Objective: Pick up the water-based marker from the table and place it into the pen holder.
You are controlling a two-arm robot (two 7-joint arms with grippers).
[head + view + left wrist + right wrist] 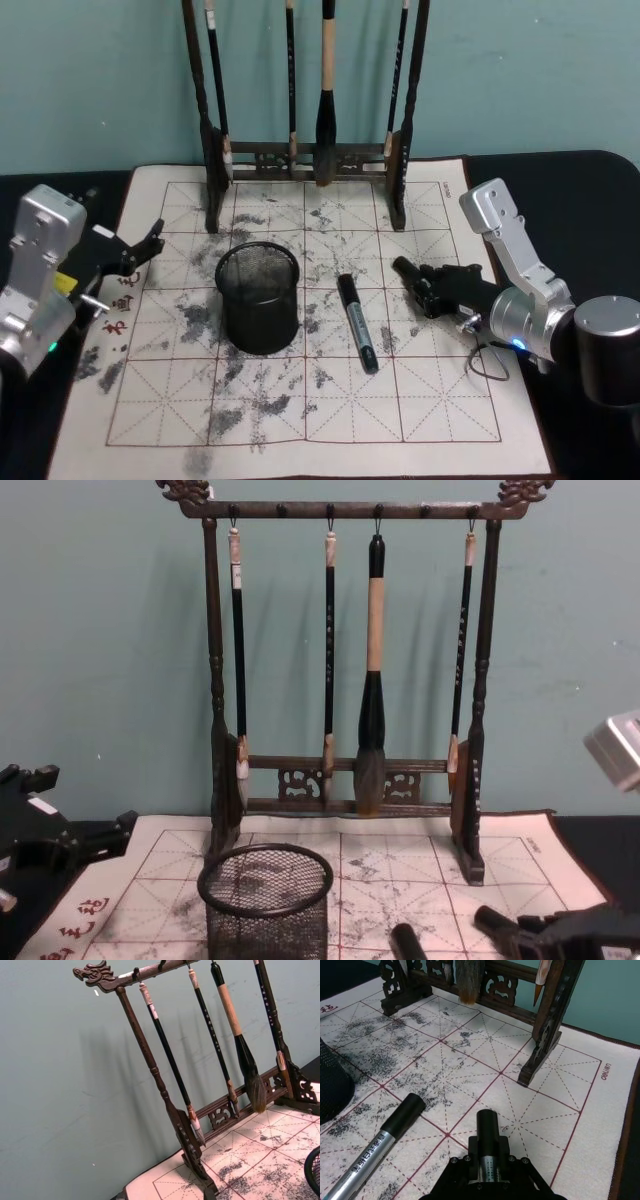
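Observation:
The pen holder [258,297], a black wire-mesh cup, stands upright on the ink-stained mat, left of centre; I also see it in the chest view [265,905]. One water-based marker [357,322], black cap and silver barrel, lies flat on the mat just right of the cup. It shows in the right wrist view too [380,1150]. My right gripper [430,287] hovers low over the mat to the right of that marker. It is shut on a second marker [487,1132], whose black end sticks out ahead of the fingers. My left gripper [140,252] rests at the mat's left edge, open and empty.
A tall dark wooden brush rack [305,155] with hanging brushes stands at the back of the mat [430,400], against the teal wall. A thin black cable loop [490,362] lies near my right wrist. Dark table surface surrounds the mat.

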